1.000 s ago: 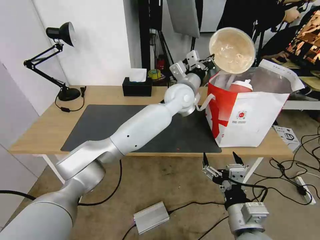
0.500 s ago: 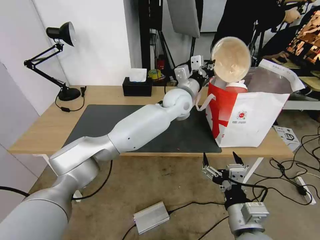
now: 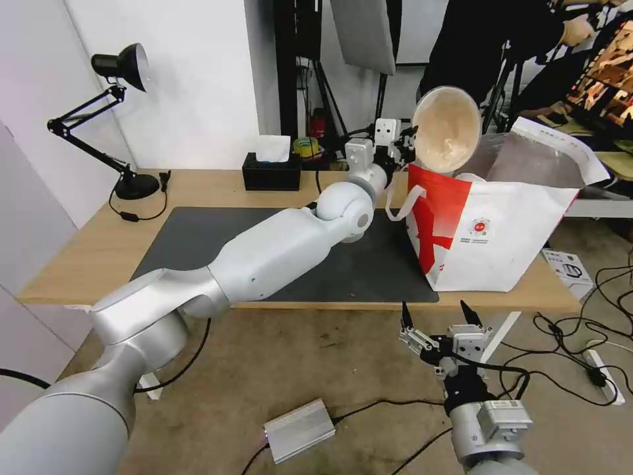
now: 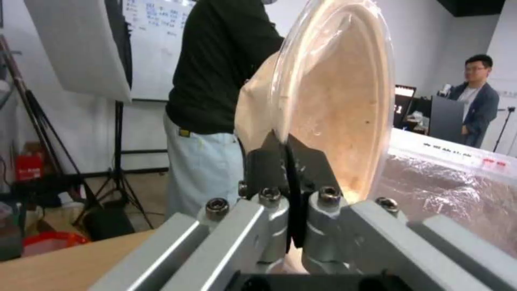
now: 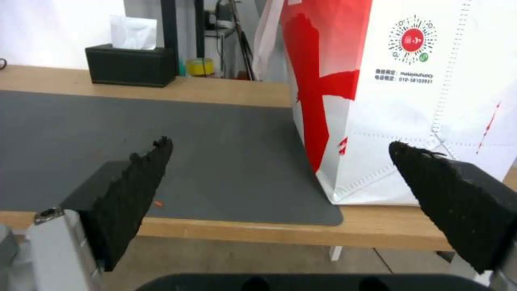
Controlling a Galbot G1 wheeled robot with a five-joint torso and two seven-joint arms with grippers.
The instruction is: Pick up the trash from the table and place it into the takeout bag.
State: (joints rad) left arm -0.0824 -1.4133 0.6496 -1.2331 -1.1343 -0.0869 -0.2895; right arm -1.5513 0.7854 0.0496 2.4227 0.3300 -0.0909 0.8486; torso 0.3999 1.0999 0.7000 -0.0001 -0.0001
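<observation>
left gripper (image 3: pixel 403 140): stretched out over the far end of the table; the rim of the beige pulp bowl (image 3: pixel 446 129) is pinched tight between its black fingers (image 4: pixel 269 161), one pad on the outside wall and one on the inside face.

beige pulp bowl: held almost on edge, so the hollow inside is seen facing toward the robot. It's carried just past the jaw tips, right above the near rim of the bag's mouth, with its lower edge about level with the top of the red panel. Whether it's touching the bag can't be told. A clear film-ish lining can be made out on its inside in the left wrist view.

takeout bag (image 3: pixel 491 231): stood upright on the right end of the table, partly on the grey mat (image 3: pixel 198 244). Its mouth is gaping open, silver foil lining on show, a white strap handle hanging off the red side. It's found directly under and beyond the left jaws, and just ahead of the right jaws, a bit off to one side.

something white inside the bag: a small pale curve is just visible over the bag's rim; what it is can't be made out.

right gripper (image 3: pixel 440 315): parked low in front of the table edge, below the bag, jaws spread wide with nothing between them. The mat's front corner and the bottom of the bag are framed between its two fingertips (image 5: pixel 145 161).

table (image 3: pixel 86 251): light wood.

tissue box (image 3: pixel 271 170): parked at the far edge, well off to the side of the left jaws.

desk lamp (image 3: pixel 115 119): left at the far-left corner, well away from both grippers.
</observation>
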